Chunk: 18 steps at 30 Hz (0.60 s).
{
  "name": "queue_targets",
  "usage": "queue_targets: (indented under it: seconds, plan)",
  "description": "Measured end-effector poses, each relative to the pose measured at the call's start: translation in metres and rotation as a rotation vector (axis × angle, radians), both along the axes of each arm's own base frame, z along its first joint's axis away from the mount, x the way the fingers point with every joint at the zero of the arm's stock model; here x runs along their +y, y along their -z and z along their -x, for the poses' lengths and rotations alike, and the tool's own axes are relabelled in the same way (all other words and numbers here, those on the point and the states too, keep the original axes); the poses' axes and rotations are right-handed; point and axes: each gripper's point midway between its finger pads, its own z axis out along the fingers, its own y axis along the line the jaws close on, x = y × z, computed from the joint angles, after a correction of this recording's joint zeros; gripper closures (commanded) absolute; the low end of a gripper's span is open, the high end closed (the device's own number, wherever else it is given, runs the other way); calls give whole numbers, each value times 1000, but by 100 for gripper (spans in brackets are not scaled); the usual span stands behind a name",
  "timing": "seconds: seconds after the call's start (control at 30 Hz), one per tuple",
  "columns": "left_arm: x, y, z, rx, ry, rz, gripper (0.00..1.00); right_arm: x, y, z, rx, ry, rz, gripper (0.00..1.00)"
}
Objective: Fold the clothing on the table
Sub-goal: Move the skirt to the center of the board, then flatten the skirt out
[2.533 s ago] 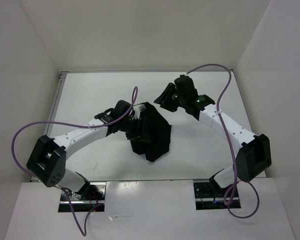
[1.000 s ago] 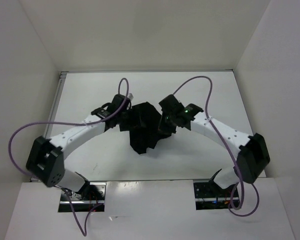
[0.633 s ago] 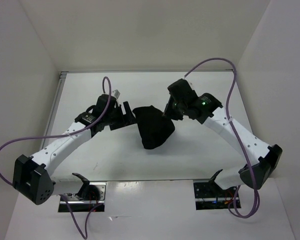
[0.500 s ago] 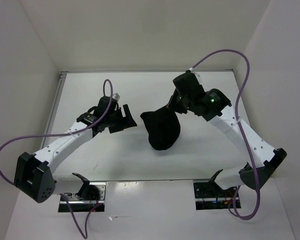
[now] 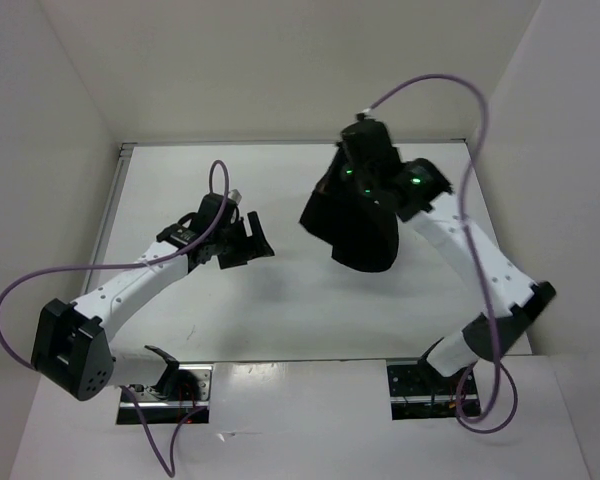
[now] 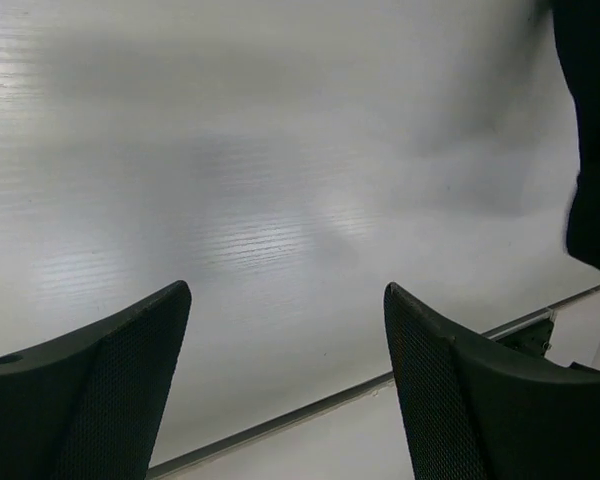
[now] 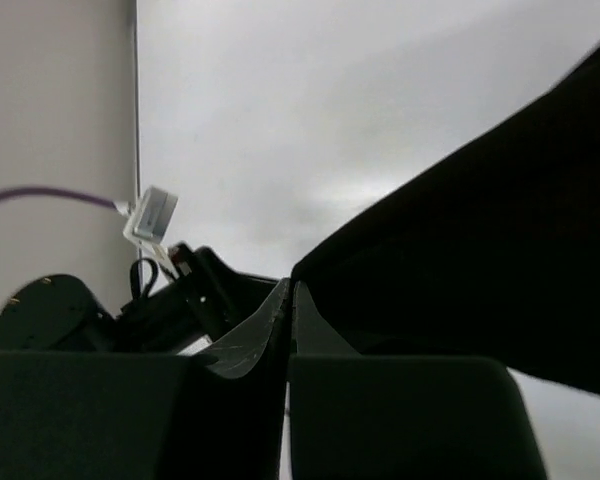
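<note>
The white table point(image 5: 180, 180) lies glossy and flat under both arms. The black garment point(image 5: 358, 230) is over its right half, nearer the far edge than the near one. It hangs bunched from the right gripper point(image 5: 346, 176) and seems to be clear of the surface rather than resting on it. The right wrist view shows that gripper point(image 7: 290, 292) with its jaws pressed together on a pinch of the garment point(image 7: 480, 250), which spreads away from the tips as a dark sheet. By the way it drapes, I judge the cloth to be light, limp and matte. It is unlikely to slip or be harmed, but it will sag and collapse wherever it is not held. One pinch only gathers it, so a second hold on a free hem or corner low in the hanging part would help to spread it, though which fold is a corner I cannot tell. Its long axis runs from the pinch down to a rounded lower end, which from above points toward the near edge. The left gripper point(image 5: 250, 240) is over the middle of the table's left half, well apart from the cloth. Its jaws stand wide and empty above bare table point(image 6: 280, 150), and the garment's edge point(image 6: 595, 150) shows at the right of its view.
</note>
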Motion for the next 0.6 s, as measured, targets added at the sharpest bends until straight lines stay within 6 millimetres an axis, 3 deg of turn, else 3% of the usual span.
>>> queue_targets:
  seconds: [0.07, 0.1, 0.13, 0.2, 0.27, 0.33, 0.4, 0.43, 0.5, 0.53, 0.6]
  plan:
    - [3, -1, 1, 0, -8, 0, 15, 43, 30, -7, 59, -111, -5, 97]
    - [6, -3, 1, -4, -14, 0, 15, 65, 49, -12, 92, -163, -3, 89]
    - [9, -4, 1, -6, -22, 0, 15, 88, 77, -16, 147, -219, 5, 73]
    - [18, -8, 2, -19, -47, -2, 15, 129, 140, -20, 259, -334, 37, 60]
    - [24, -10, 2, -27, -63, 0, 15, 150, 206, -15, 383, -416, 87, 59]
    - [32, -15, 2, -42, -84, 1, 15, 154, 257, -3, 494, -452, 135, 56]
    - [37, -19, 1, -61, -92, -7, 15, 146, 274, 8, 542, -454, 161, 55]
    - [38, -20, 0, -68, -93, -9, 15, 141, 272, 10, 543, -447, 163, 55]
    - [40, -17, -1, -65, -96, -21, 15, 130, 255, 11, 511, -425, 141, 55]
    - [40, -14, -2, -59, -99, -29, 15, 118, 237, 13, 485, -395, 116, 55]
    - [41, 5, -6, -9, -105, -63, 15, 97, 211, 13, 434, -343, 75, 55]
